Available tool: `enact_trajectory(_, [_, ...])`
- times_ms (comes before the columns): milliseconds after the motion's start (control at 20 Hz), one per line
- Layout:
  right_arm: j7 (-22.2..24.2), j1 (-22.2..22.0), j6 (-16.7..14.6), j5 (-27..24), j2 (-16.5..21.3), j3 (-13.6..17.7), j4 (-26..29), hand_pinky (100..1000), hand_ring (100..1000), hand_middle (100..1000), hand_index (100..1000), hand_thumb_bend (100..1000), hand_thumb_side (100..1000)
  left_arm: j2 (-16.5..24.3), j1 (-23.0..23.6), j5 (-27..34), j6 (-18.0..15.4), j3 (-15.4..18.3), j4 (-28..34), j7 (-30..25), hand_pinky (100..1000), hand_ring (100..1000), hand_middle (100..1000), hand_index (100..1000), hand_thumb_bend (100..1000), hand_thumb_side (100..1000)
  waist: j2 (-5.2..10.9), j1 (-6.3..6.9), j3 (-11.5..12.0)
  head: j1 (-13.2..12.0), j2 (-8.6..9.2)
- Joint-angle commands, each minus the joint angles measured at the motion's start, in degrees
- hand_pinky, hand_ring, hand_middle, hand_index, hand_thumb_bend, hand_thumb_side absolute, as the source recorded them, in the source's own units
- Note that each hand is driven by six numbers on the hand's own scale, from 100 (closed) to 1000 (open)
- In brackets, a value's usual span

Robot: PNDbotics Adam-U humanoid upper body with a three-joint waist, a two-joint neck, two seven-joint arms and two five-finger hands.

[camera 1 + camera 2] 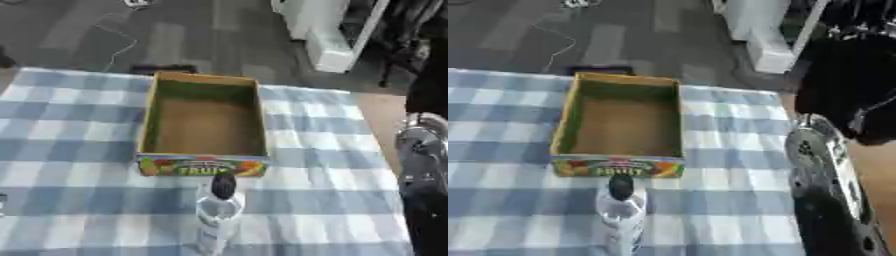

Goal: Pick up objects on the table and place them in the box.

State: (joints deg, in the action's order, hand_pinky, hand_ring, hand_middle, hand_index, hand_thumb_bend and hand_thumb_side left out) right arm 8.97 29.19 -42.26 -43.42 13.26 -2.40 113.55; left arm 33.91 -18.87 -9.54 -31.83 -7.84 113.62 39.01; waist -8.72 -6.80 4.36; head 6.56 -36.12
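The box (203,125) sits on the counter (70,200) toward its far edge, about midway across. A bottle (218,215) stands upright just before the box's near wall, close to the counter's near edge.

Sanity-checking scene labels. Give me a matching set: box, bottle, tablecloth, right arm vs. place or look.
Things:
1. box
2. bottle
3. tablecloth
4. right arm

Descriptions:
A. blue and white checks
B. clear, dark cap, standing just in front of the box
C. open top, nothing inside, fruit print on front
D. black and silver, along the right edge

Pairs: 1-C, 2-B, 3-A, 4-D
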Motion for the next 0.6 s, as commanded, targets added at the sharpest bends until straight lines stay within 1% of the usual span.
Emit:
enact_trajectory(50, [0.16, 0.18, 0.02, -0.21, 1.06, 0.2, 1.04, 608, 616, 724, 738, 100, 775, 1.36, -0.73, -0.38, -1.33, 0.63, 0.97, 2.02, 492, 586, 652, 739, 100, 816, 0.57, 0.38, 0.03, -0.14, -0.31])
enact_trajectory(350, [0.08, 0.15, 0.03, -0.23, 1.15, 0.33, 1.04, 608, 615, 722, 737, 100, 774, 1.5, -0.85, -0.53, -1.4, 0.73, 0.97, 2.49, 495, 591, 652, 737, 100, 816, 0.73, 0.47, 0.1, -0.29, -0.67])
enact_trajectory(600, [-0.13, 0.14, 0.14, -0.17, 1.23, 0.41, 1.04, 608, 616, 723, 738, 100, 774, 1.64, -1.0, -0.47, -1.52, 0.88, 0.97, 2.8, 497, 594, 653, 737, 100, 816, 0.85, 0.57, 0.16, -0.39, -0.59])
